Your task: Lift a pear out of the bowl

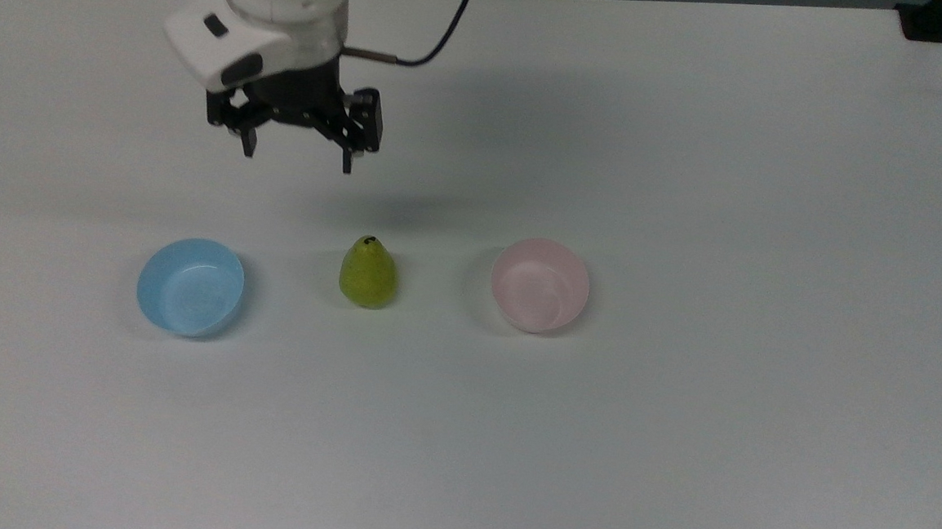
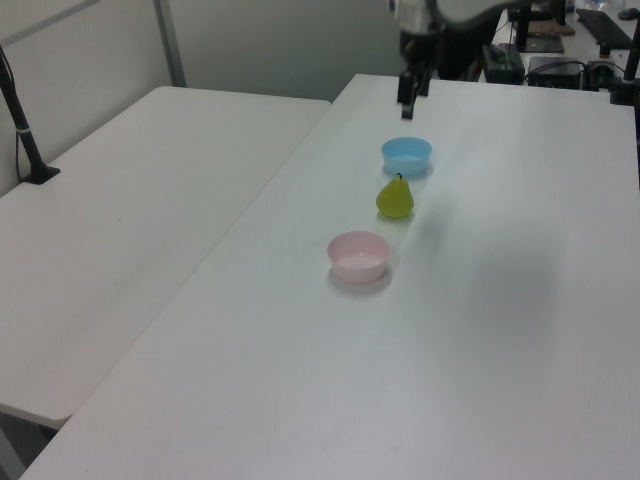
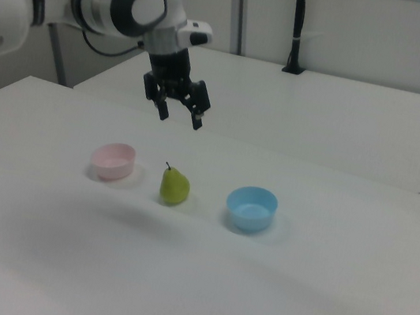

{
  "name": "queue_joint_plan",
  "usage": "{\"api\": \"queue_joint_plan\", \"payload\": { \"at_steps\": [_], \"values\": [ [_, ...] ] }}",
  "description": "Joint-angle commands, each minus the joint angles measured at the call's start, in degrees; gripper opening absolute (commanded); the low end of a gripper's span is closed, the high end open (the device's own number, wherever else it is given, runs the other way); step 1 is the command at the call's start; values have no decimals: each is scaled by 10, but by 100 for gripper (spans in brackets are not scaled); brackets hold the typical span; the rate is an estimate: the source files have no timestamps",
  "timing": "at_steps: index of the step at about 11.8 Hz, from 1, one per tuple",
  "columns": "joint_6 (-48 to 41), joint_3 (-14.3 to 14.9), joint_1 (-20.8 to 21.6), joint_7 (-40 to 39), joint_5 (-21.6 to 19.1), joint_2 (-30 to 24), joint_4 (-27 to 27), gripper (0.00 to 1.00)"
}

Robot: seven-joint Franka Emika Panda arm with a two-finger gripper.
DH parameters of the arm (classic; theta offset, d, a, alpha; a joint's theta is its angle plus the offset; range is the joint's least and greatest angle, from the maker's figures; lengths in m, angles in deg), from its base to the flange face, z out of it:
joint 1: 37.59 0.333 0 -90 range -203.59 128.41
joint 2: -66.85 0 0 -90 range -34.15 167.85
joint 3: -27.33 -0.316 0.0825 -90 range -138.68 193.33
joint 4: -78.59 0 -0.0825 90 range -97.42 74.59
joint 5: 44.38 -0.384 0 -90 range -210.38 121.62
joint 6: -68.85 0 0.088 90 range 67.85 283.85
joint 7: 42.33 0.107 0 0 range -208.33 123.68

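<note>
The yellow-green pear (image 1: 368, 273) (image 2: 395, 197) (image 3: 174, 187) stands upright on the white table, stem up, between the two bowls and touching neither. The pale pink bowl (image 1: 540, 284) (image 2: 359, 256) (image 3: 113, 161) sits empty to the top view's right of it. My gripper (image 1: 298, 154) (image 3: 180, 117) hangs open high above the table, behind the pear and toward the top view's left, with nothing between its fingers. In the left view the gripper (image 2: 408, 100) is near the top edge, above the blue bowl.
A light blue bowl (image 1: 190, 285) (image 2: 407, 155) (image 3: 251, 208), also empty, sits to the top view's left of the pear. The white table (image 1: 673, 432) stretches wide in front. A second white table (image 2: 130, 200) adjoins it on the left view's left.
</note>
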Motion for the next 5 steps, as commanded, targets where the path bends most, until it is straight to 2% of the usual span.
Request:
{"api": "queue_joint_plan", "payload": {
  "at_steps": [1,5],
  "values": [
    [-83,-3,-5,11,-5,-61,-23,100],
    [-97,1,-9,11,-6,-64,-20,100]
  ]
}}
